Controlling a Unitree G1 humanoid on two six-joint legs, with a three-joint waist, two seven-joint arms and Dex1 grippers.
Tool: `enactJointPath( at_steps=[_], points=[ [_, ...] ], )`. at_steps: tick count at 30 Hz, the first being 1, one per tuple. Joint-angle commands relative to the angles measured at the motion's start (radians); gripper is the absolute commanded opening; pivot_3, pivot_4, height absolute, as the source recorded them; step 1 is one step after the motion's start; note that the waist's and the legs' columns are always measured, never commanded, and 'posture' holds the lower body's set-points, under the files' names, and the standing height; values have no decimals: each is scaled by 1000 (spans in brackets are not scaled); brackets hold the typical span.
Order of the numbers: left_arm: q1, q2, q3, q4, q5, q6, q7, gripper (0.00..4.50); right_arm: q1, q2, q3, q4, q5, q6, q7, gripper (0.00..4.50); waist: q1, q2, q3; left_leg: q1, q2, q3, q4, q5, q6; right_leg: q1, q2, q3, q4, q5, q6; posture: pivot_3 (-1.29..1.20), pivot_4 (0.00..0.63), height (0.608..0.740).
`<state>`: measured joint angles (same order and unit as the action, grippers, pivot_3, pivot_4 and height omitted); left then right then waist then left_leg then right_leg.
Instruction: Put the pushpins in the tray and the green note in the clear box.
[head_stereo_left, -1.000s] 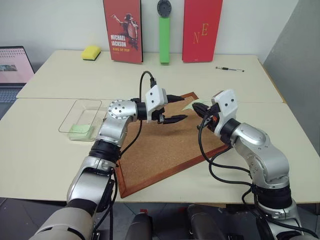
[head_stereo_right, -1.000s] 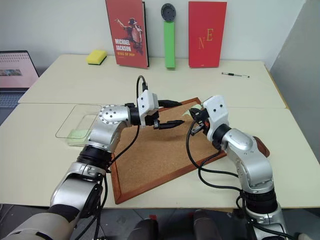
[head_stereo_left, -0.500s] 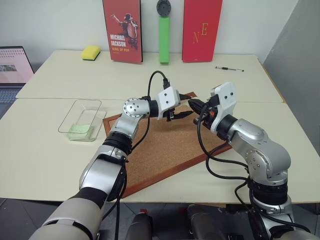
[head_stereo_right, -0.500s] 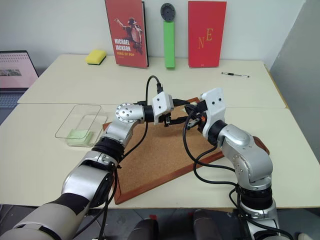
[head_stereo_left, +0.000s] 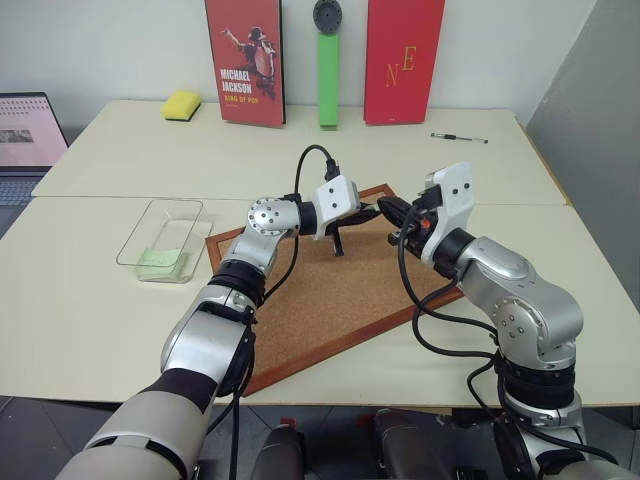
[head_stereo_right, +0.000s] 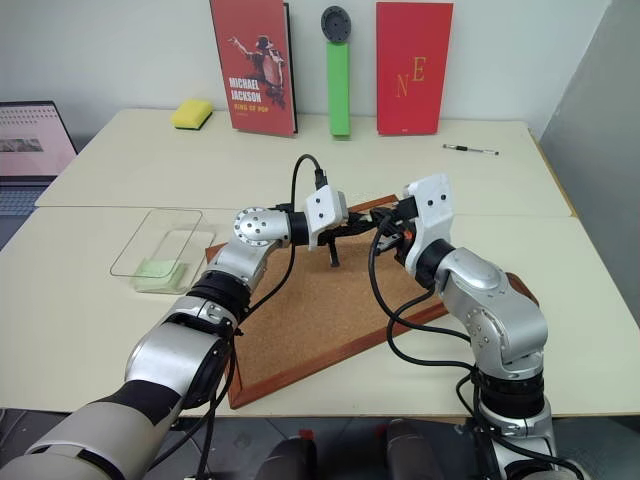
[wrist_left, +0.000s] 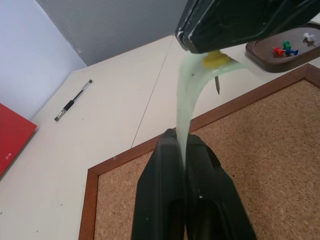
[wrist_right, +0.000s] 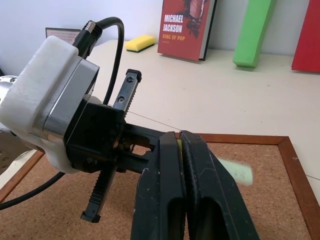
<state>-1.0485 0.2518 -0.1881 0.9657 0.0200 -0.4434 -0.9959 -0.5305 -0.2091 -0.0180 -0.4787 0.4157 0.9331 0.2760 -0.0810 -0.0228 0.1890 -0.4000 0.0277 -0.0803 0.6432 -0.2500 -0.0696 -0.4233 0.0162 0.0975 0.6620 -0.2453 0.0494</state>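
Note:
The green note hangs above the cork board's far corner, curled, with my left gripper shut on its lower edge. A yellow pushpin goes through the note's upper end, and my right gripper is shut on its head. In the eye views both grippers meet tip to tip, left gripper against right gripper. The tray, a dark brown dish past the board's right edge, holds several coloured pushpins. The clear box lies left of the board with another pale green slip in it.
The wood-framed cork board lies under both arms. At the back stand two red books, a green upright bar and a yellow sponge. A pen lies far right, and a laptop sits at the left edge.
My left gripper swung right to the right gripper and went from open to shut on the green note. The right gripper stayed shut and hardly moved.

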Motion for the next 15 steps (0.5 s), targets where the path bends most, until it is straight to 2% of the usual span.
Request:
enactJointPath(
  at_steps=[1, 15],
  points=[
    [-23, 2, 21, -2, -12, 10, -6, 4, -25, 0, -20, -54, 21, -6, -12, 0, 0, 0, 0, 0, 0, 0, 0, 0, 0, 0, 0, 0, 0, 0, 0, 0, 150, 740],
    [14, 8, 6, -24, 11, 12, 3, 4, -34, -16, -101, -119, 79, 32, -67, 0, 0, 0, 0, 0, 0, 0, 0, 0, 0, 0, 0, 0, 1, 0, 0, 0, 150, 740]
  ],
)
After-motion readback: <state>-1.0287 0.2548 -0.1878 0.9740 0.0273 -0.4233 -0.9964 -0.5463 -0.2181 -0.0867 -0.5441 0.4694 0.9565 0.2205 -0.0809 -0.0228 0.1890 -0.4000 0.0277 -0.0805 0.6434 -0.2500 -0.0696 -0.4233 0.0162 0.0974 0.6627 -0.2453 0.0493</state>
